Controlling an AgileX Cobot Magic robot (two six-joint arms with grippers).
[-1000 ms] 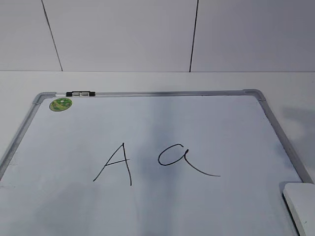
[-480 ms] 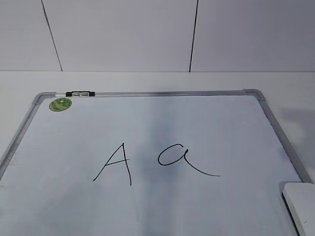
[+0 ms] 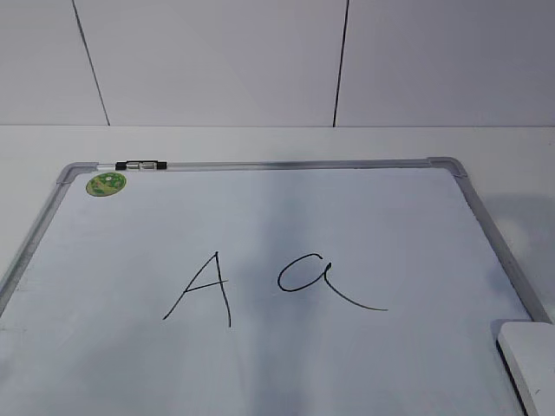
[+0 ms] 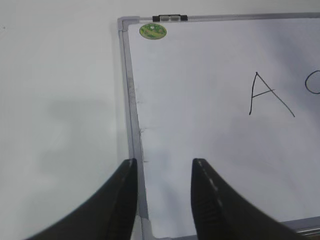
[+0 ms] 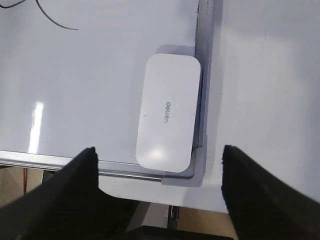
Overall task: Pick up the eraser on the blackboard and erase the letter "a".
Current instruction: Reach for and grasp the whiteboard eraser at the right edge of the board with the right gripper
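Exterior view is showing the blackboard (image 3: 486, 227), a smooth white board in a grey metal frame with rounded corner caps, lying flat on a pale table (image 3: 260, 143) before a white panelled wall (image 3: 217, 61). The eraser (image 3: 531, 360), a flat white block with rounded corners, is sitting at the board's 4 o'clock corner, snug against the frame. The letter "a" (image 3: 323, 279) is lying near the middle, a capital A (image 3: 204, 290) at its 9 o'clock, wide bare board all round both. A green sticker (image 3: 106, 183) and a marker (image 3: 144, 164) are sitting at 11 o'clock. The left pincer (image 4: 162, 167) is hanging released over the left frame; the right pincer (image 5: 159, 152) is hanging wide open above the eraser (image 5: 167, 117).
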